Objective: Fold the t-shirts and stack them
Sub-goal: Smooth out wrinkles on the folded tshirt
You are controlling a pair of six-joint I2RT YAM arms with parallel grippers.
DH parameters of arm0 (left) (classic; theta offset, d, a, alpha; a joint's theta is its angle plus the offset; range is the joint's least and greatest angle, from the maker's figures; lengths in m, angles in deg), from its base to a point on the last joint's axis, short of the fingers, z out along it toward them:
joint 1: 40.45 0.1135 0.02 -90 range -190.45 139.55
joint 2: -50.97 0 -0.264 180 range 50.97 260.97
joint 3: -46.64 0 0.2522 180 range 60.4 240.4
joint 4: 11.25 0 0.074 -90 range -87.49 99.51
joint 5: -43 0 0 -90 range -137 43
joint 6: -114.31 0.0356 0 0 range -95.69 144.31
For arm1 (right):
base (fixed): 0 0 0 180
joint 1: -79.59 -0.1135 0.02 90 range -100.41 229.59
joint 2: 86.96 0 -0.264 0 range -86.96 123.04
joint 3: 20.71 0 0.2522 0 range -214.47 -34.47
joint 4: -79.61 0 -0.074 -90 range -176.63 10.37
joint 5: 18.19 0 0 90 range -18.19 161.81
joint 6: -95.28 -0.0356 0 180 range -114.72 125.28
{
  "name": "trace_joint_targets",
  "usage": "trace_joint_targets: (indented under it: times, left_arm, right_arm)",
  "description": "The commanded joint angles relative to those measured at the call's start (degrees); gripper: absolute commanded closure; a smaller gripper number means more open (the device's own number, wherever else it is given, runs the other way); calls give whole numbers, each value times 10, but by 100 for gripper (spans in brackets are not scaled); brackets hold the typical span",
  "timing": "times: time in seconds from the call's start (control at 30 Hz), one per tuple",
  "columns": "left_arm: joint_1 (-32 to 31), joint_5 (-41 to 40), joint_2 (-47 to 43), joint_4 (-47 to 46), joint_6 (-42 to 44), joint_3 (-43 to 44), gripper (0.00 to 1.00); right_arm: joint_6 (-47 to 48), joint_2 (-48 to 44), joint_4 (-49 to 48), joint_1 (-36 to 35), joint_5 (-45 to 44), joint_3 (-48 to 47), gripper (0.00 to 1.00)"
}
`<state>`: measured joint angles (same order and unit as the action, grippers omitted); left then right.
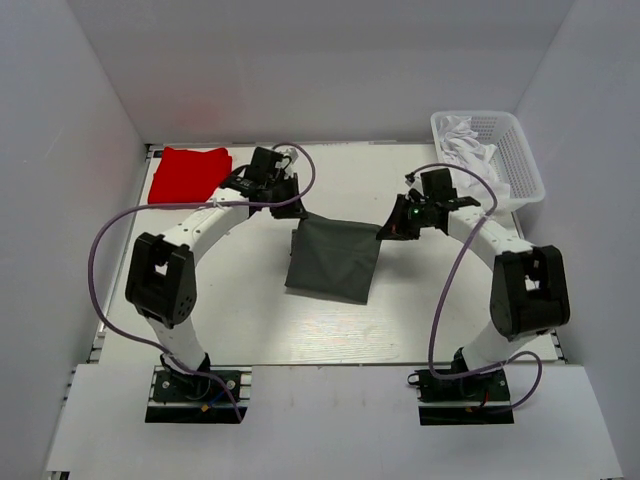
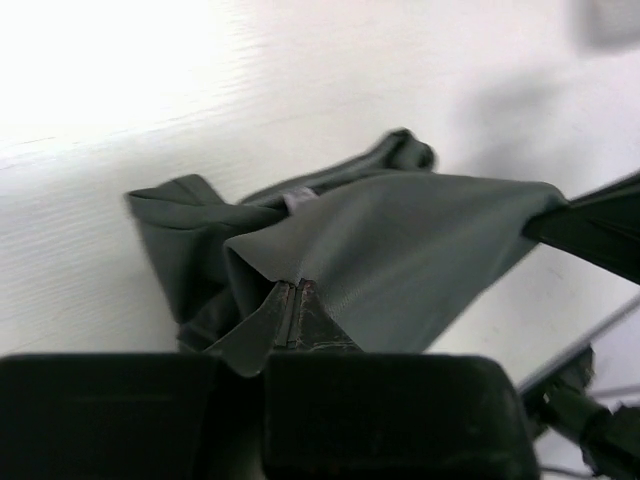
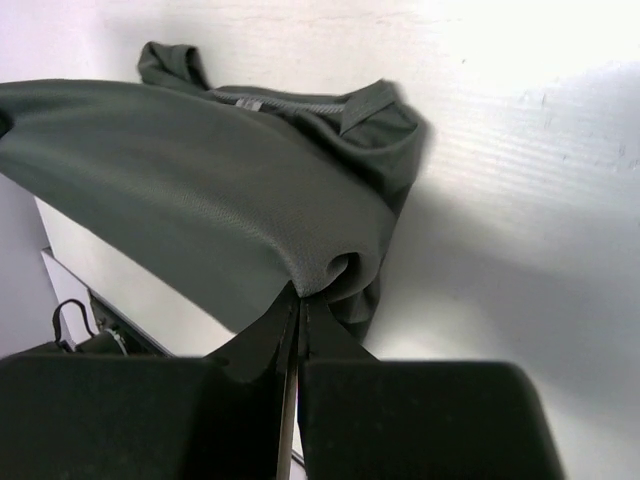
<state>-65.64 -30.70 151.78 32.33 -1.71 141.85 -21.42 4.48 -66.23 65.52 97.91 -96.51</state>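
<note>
- The white desk [image 1: 300,330] carries everything. Both arms reach in from the 6 o'clock edge towards the middle.
- Centre of the desk: the dark grey t-shirt [image 1: 335,260]. Its far edge is lifted and stretched between the two arms, while the near part lies draped on the surface towards 6 o'clock. By my reading that taut top edge is there to be carried over for a fold.
- At 2 o'clock sits the white basket [image 1: 525,165] with pale crumpled garments [image 1: 465,140] inside, most likely the supply waiting to be folded.
- At 10 o'clock lies the red t-shirt [image 1: 188,172], flat and compact, well apart from the grey one. It looks like the start of the stack, parked out of the working area.
- The left end effector [image 1: 296,212] is at the grey shirt's 11 o'clock corner. Its wrist view shows the fingers pinched tight on a peak of cloth.
- The right end effector [image 1: 385,230] is at the 1 o'clock corner, likewise clamped on a bunched fold of fabric. Matching corner grips keep the edge straight between them.
</note>
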Motion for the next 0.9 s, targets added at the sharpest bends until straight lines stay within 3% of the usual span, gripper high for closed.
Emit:
trace_joint_targets:
  times: [0.0,0.23,0.6,0.67,0.73,0.77,0.8,0.83,0.87]
  left_arm:
    - [4,-78,16,10,-20,20,100]
    - [22,-135,61,9,-34,33,100]
    - [44,-114,109,-46,-65,5,100]
    - [51,-120,109,-58,-65,-1,100]
    - [56,-145,109,-53,-65,5,86]
    - [56,-151,109,-39,-65,20,68]
    - [56,-151,115,-30,-65,31,40]
    - [61,-157,115,-23,-65,49,32]
    - [61,-164,115,-7,-65,58,20]
  right_arm:
    - [13,33,-14,-1,4,-42,100]
    - [21,112,-15,2,10,-100,100]
    - [9,200,-66,-1,16,-152,100]
    - [18,212,-63,-1,22,-169,85]
    - [32,224,-47,0,28,-193,62]
    - [35,227,-38,-1,32,-200,54]
    - [38,229,-30,0,35,-208,46]
    - [45,225,-18,-1,37,-222,10]
    - [45,223,-15,-1,37,-226,10]
